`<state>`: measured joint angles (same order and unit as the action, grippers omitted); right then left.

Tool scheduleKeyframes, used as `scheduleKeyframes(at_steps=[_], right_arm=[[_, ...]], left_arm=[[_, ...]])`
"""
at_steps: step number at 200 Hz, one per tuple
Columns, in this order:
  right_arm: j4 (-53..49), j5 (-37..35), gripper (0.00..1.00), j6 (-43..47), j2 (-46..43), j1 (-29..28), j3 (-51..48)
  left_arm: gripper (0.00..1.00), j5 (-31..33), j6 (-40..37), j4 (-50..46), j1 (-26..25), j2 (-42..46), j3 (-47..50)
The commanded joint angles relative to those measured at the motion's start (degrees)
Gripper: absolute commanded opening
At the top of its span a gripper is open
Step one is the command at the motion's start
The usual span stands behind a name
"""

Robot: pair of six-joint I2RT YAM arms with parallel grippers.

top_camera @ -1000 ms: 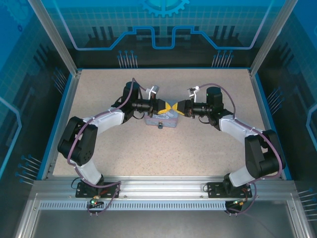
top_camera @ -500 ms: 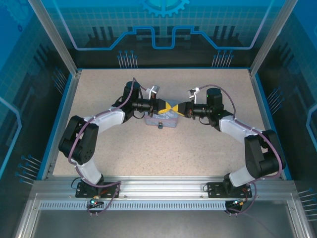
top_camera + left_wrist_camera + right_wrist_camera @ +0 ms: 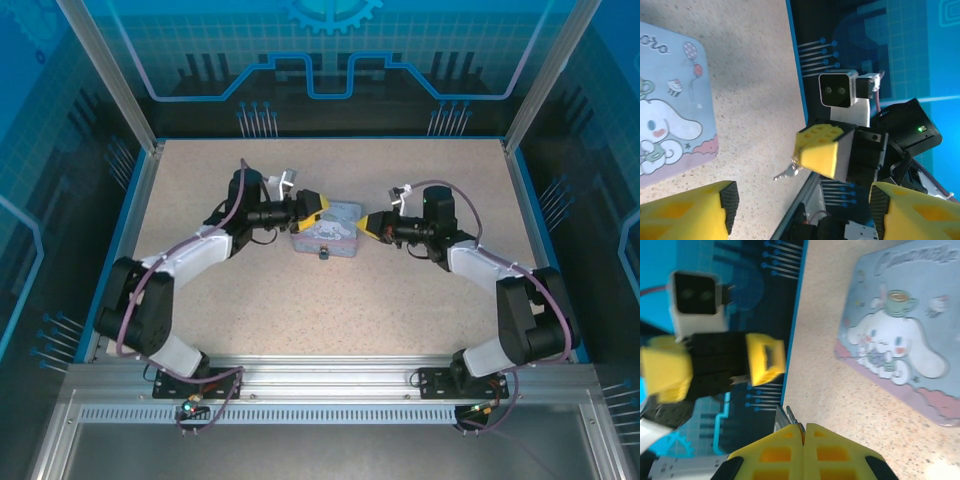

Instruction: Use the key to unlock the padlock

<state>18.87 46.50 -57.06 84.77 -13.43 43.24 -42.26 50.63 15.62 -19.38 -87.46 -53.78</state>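
Key [image 3: 790, 416] pinched in the shut fingers of my right gripper [image 3: 803, 429], tip protruding so that, I judge, it can enter the padlock [image 3: 324, 253] at the near edge of the tin [image 3: 335, 235], while my left gripper [image 3: 318, 206] hovers open beside the tin, presumably to steady it.

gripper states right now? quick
left gripper: open, jaws wide apart, holding nothing.
right gripper: jaws shut on the key.
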Motion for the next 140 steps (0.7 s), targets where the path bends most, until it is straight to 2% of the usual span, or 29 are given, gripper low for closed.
scheduleKeyframes(at_steps=[1, 32, 57, 86, 140], right_arm=[[-0.27, -5.81, 0.0, -3.35, 2.43, 0.28, -0.26], [3.62, -10.03, 0.0, -7.83, 7.29, -1.94, 0.77], [5.06, -13.2, 0.0, -9.97, 10.88, -4.95, 2.17], [6.27, -15.79, 0.0, -11.57, 14.08, -7.27, 3.23], [4.43, -18.42, 0.0, -11.57, 16.95, -7.84, 5.68]], left_arm=[[0.74, 7.93, -11.32, -9.23, -1.75, 3.18, 5.09], [0.77, 19.73, -20.25, -9.43, -7.69, 4.49, 13.09], [0.77, 27.26, -22.33, -3.34, -11.17, 2.26, 17.89], [0.77, 33.5, -23.98, 7.29, -12.71, -0.51, 21.75], [0.76, 40.38, -28.59, 18.89, -14.25, -9.81, 21.17]])
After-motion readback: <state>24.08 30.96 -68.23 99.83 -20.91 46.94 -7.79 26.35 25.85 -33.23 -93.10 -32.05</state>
